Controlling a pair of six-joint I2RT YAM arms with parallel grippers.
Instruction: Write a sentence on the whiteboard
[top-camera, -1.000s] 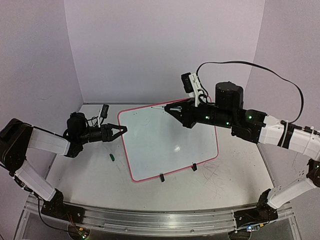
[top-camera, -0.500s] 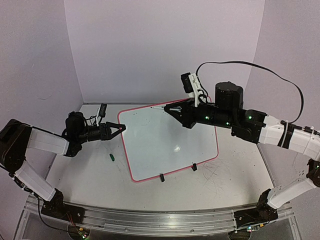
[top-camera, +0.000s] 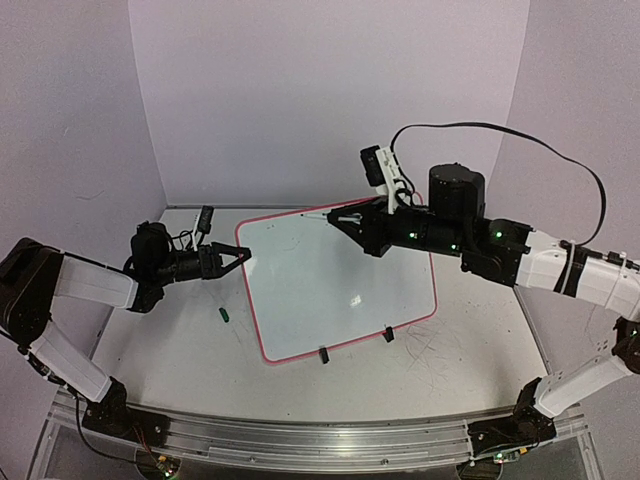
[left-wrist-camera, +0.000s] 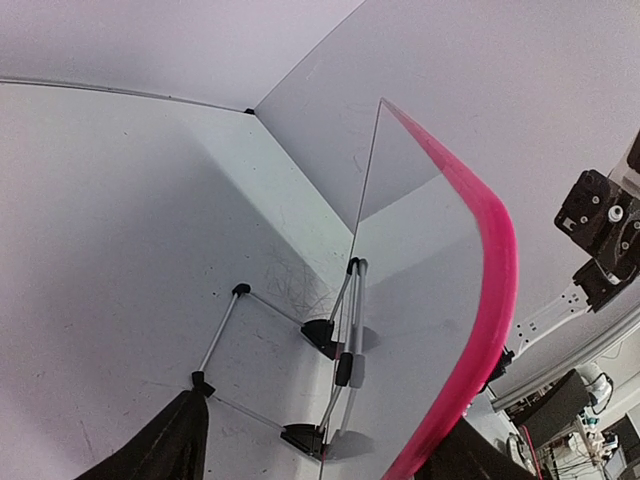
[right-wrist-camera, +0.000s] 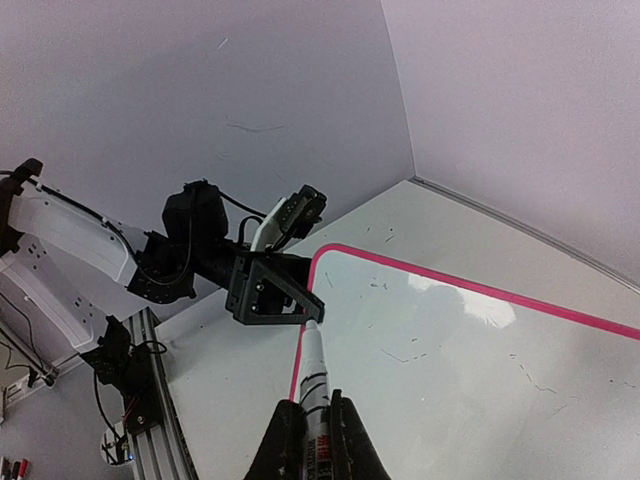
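Glossy white and light-looking, the whiteboard (top-camera: 340, 290) is leaning on a thin wire stand (left-wrist-camera: 340, 340) on the table (top-camera: 170, 345). It is probably stiff but slippery, and liable to be sliding or tipping under pen pressure, so its pink rim (left-wrist-camera: 490, 260) is the place for bracing it. The left pincer (top-camera: 243, 259) is standing open astride the left edge. The right pincer (top-camera: 345, 222) is clamping a marker (right-wrist-camera: 312, 365) by the top edge.

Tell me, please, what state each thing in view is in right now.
whiteboard: propped at a tilt on a wire stand, no green words visible yet.
left gripper: open, at the board's left rim; contact unclear.
right gripper: shut on the marker.
marker: looks uncapped, tip by the board's rim; contact unclear.
small green cap: lying loose on the table.
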